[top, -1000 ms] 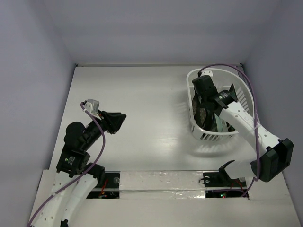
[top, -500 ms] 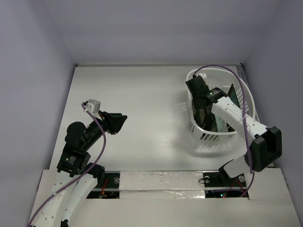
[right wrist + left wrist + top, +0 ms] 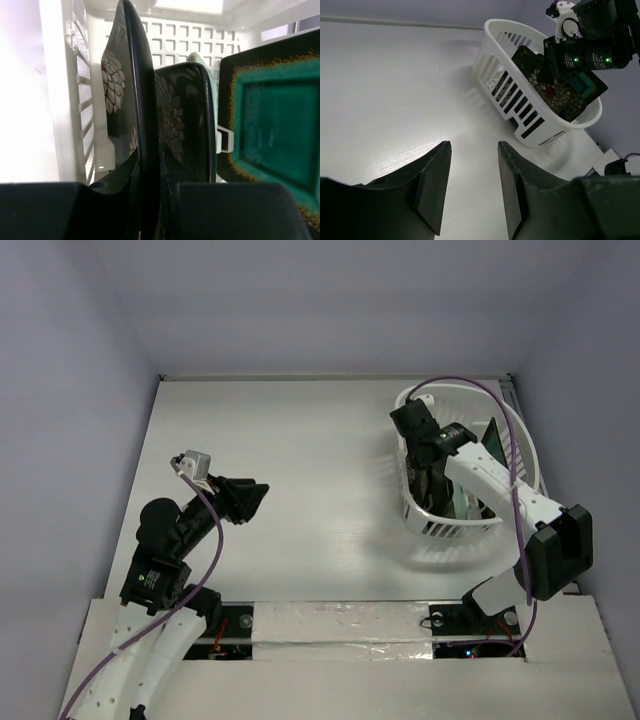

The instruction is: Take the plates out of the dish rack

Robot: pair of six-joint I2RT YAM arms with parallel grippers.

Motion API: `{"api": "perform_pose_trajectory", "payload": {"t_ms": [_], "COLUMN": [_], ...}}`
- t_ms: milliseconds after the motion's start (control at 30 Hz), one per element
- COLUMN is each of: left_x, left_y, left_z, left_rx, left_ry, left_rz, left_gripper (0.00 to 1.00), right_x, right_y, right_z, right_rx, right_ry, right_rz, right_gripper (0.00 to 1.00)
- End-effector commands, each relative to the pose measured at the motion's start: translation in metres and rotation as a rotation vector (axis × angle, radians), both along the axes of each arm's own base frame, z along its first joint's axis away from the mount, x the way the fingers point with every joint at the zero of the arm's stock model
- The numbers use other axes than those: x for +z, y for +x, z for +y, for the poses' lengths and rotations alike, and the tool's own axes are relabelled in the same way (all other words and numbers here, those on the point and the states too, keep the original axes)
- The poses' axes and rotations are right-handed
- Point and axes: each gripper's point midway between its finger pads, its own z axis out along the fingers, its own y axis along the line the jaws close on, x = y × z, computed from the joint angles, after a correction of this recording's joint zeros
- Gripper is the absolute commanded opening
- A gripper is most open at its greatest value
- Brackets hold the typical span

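dish rack at 2 o'clock holds upright plates; right gripper pinches the black flowered plate; left gripper gapes, empty.

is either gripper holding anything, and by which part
The right gripper pinches the upright black floral plate by its near rim, inside the dish rack. The left gripper is open and empty.

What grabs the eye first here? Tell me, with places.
The right hand pinches the rim of a black flowered plate standing upright in the white dish rack at far right. A teal-centred plate stands further right inside; the left hand hovers open and empty at left.
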Motion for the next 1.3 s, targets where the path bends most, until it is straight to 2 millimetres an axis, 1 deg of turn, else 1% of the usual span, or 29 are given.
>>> {"api": "perform_pose_trajectory", "payload": {"t_ms": [0, 100, 233, 333, 367, 433, 500, 533, 600, 633, 667, 733, 767, 867, 900, 933, 1000, 1033, 1067, 1100, 1133, 1167, 1200, 1233, 1267], "left_x": [0.006, 0.008, 0.007, 0.008, 0.008, 0.008, 0.007, 0.006, 0.007, 0.007, 0.006, 0.007, 0.006, 0.004, 0.004, 0.004, 0.004, 0.004, 0.004, 0.003, 0.002, 0.003, 0.002, 0.002, 0.002], "left_y": [0.001, 0.0, 0.0, 0.0, 0.0, 0.0, 0.0, 0.0, 0.001, 0.001, 0.001, 0.001, 0.002, 0.003, 0.004, 0.004, 0.006, 0.006, 0.008, 0.008, 0.008, 0.01, 0.01, 0.01, 0.01], "left_z": [-0.002, -0.002, -0.001, -0.002, -0.002, -0.002, -0.002, -0.002, -0.001, -0.001, -0.001, -0.002, -0.002, -0.001, 0.0, 0.0, 0.002, 0.002, 0.004, 0.004, 0.004, 0.006, 0.007, 0.007, 0.008], "left_rx": [-0.011, -0.011, -0.006, -0.008, -0.008, -0.009, -0.008, -0.006, -0.005, -0.002, -0.002, -0.005, -0.005, 0.001, 0.003, 0.003, 0.015, 0.015, 0.027, 0.026, 0.028, 0.038, 0.043, 0.046, 0.049], "left_ry": [-0.017, -0.02, -0.02, -0.022, -0.022, -0.022, -0.022, -0.021, -0.021, -0.021, -0.02, -0.019, -0.02, -0.018, -0.018, -0.017, -0.018, -0.018, -0.018, -0.016, -0.014, -0.016, -0.015, -0.015, -0.015], "left_rz": [-0.021, -0.026, -0.026, -0.026, -0.026, -0.026, -0.024, -0.02, -0.02, -0.02, -0.018, -0.019, -0.017, -0.011, -0.01, -0.008, -0.007, -0.006, -0.006, -0.002, 0.0, 0.0, 0.001, 0.001, 0.001], "left_gripper": [0.4, 0.43, 0.55, 0.61, 0.62, 0.66, 0.67, 0.69, 0.69, 0.69, 0.68, 0.67, 0.67, 0.67, 0.67, 0.67, 0.66, 0.66, 0.66, 0.65, 0.65, 0.65, 0.64, 0.63, 0.63], "right_x": [0.045, 0.059, 0.084, 0.103, 0.107, 0.123, 0.136, 0.154, 0.173, 0.188, 0.206, 0.226, 0.242, 0.26, 0.265, 0.267, 0.271, 0.271, 0.272, 0.284, 0.268, 0.265, 0.275, 0.252, 0.246], "right_y": [0.006, 0.006, 0.005, 0.004, 0.003, 0.0, -0.002, -0.007, -0.014, -0.02, -0.026, -0.036, -0.043, -0.053, -0.052, -0.053, -0.049, -0.05, -0.049, -0.045, -0.045, -0.044, -0.04, -0.033, -0.031], "right_z": [-0.01, -0.012, -0.009, -0.012, -0.009, -0.014, -0.013, -0.014, -0.014, -0.021, -0.015, -0.013, -0.013, 0.003, 0.009, 0.024, 0.047, 0.069, 0.083, 0.099, 0.123, 0.138, 0.151, 0.17, 0.183], "right_rx": [-0.049, -0.052, -0.038, -0.037, -0.03, -0.045, -0.042, -0.043, -0.041, -0.058, -0.042, -0.021, -0.012, 0.06, 0.077, 0.139, 0.204, 0.291, 0.325, 0.369, 0.442, 0.459, 0.488, 0.51, 0.502], "right_ry": [-0.004, -0.001, 0.016, 0.027, 0.027, 0.037, 0.051, 0.07, 0.091, 0.103, 0.14, 0.183, 0.226, 0.333, 0.368, 0.419, 0.513, 0.586, 0.649, 0.734, 0.786, 0.855, 0.925, 0.947, 1.007], "right_rz": [-0.114, -0.139, -0.201, -0.244, -0.252, -0.293, -0.326, -0.372, -0.418, -0.455, -0.499, -0.541, -0.581, -0.626, -0.647, -0.647, -0.677, -0.663, -0.664, -0.708, -0.66, -0.646, -0.685, -0.632, -0.609], "right_gripper": [0.0, 0.0, 0.0, 0.0, 0.0, 0.0, 0.0, 0.0, 0.0, 0.0, 0.0, 0.0, 0.0, 0.0, 0.0, 0.0, 0.0, 0.0, 0.0, 0.0, 0.0, 0.0, 0.0, 0.0, 0.0]}}
